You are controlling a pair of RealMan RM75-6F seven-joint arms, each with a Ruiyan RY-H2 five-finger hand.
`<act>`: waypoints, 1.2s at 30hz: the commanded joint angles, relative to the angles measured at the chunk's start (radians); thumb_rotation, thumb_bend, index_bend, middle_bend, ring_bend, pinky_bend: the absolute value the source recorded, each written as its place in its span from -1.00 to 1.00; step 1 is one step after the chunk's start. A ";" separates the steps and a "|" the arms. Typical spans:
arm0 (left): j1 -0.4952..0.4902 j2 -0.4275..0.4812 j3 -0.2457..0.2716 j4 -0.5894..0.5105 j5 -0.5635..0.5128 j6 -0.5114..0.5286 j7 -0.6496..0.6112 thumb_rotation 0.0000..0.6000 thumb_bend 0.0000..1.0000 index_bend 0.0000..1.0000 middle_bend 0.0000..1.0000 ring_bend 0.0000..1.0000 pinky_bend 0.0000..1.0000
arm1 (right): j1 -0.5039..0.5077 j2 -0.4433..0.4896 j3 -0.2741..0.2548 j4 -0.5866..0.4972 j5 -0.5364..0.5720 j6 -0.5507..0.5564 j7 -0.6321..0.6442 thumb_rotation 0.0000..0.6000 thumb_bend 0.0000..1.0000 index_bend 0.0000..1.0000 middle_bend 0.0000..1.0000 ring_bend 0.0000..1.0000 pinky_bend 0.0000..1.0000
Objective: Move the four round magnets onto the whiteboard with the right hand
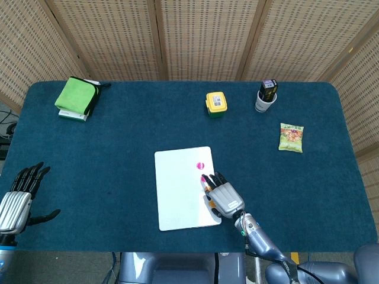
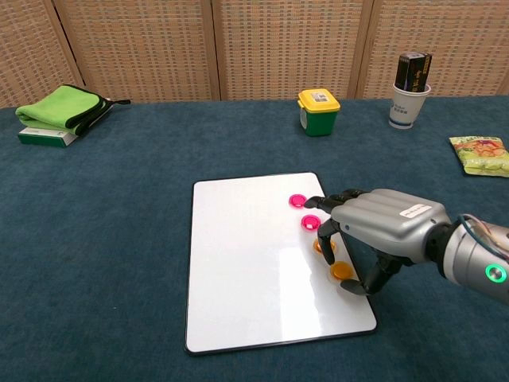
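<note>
Our right hand hovers, fingers spread, over the whiteboard's right edge, holding an orange magnet. We count four round magnets there: two pink, two orange. Toward 9 o'clock the board lies bare. Our left hand rests spread at the table's 8 o'clock corner.

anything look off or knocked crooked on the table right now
Nothing stands out. The whiteboard lies flat on the table, the magnets sit in a tidy line along its right side, and the right hand is over them.
</note>
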 commanded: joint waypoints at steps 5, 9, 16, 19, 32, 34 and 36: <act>-0.001 0.001 -0.001 -0.001 -0.002 -0.002 0.000 1.00 -1.00 -1.00 -1.00 -1.00 -1.00 | 0.009 -0.009 -0.004 0.008 0.013 0.009 -0.005 1.00 -0.20 0.06 -1.00 -1.00 -1.00; 0.000 0.001 -0.001 -0.002 -0.001 -0.001 0.000 1.00 -1.00 -1.00 -1.00 -1.00 -1.00 | 0.012 -0.007 -0.009 0.007 0.015 0.015 -0.004 1.00 -0.20 0.06 -1.00 -1.00 -1.00; -0.001 0.001 -0.001 -0.002 -0.002 -0.002 -0.001 1.00 -1.00 -1.00 -1.00 -1.00 -1.00 | 0.019 -0.013 -0.017 0.012 0.023 0.019 -0.003 1.00 -0.20 0.06 -1.00 -1.00 -1.00; 0.000 0.002 -0.001 -0.002 -0.002 -0.001 -0.002 1.00 -1.00 -1.00 -1.00 -1.00 -1.00 | 0.023 -0.016 -0.020 0.013 0.028 0.018 -0.001 1.00 -0.22 0.06 -1.00 -1.00 -1.00; -0.001 0.003 -0.001 -0.003 -0.002 -0.003 -0.005 1.00 -1.00 -1.00 -1.00 -1.00 -1.00 | 0.035 -0.028 -0.019 0.024 0.035 0.028 0.011 1.00 -0.22 0.01 -1.00 -1.00 -1.00; -0.001 0.003 -0.001 -0.003 -0.003 -0.002 -0.005 1.00 -1.00 -1.00 -1.00 -1.00 -1.00 | 0.035 -0.029 -0.018 0.026 0.036 0.030 0.013 1.00 -0.22 0.01 -1.00 -1.00 -1.00; -0.001 0.003 -0.001 -0.003 -0.003 -0.002 -0.005 1.00 -1.00 -1.00 -1.00 -1.00 -1.00 | 0.036 -0.029 -0.019 0.026 0.038 0.031 0.012 1.00 -0.23 -0.02 -1.00 -1.00 -1.00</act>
